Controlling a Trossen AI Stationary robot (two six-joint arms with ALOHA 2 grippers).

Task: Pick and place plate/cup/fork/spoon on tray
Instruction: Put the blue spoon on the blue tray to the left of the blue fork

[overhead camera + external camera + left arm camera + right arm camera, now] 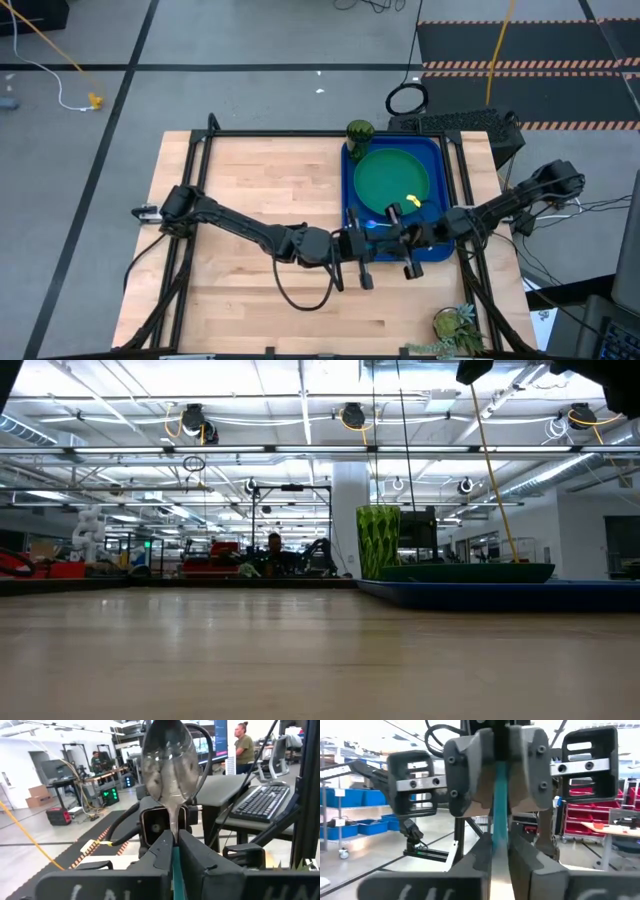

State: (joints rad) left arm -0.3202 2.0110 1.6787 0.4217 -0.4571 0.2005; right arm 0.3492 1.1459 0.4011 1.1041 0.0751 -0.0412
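Facing each other at lower centre of your overhead frame, left gripper (362, 243) and right gripper (392, 238) both clamp the blue-handled silver-bowled spoon (169, 765).

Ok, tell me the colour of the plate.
Green. The plate lies in the blue tray; the high view shows it best.

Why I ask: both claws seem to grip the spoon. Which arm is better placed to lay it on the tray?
Right. The right claw hangs over the tray's near end; the left claw, also gripping the spoon, is off its side.
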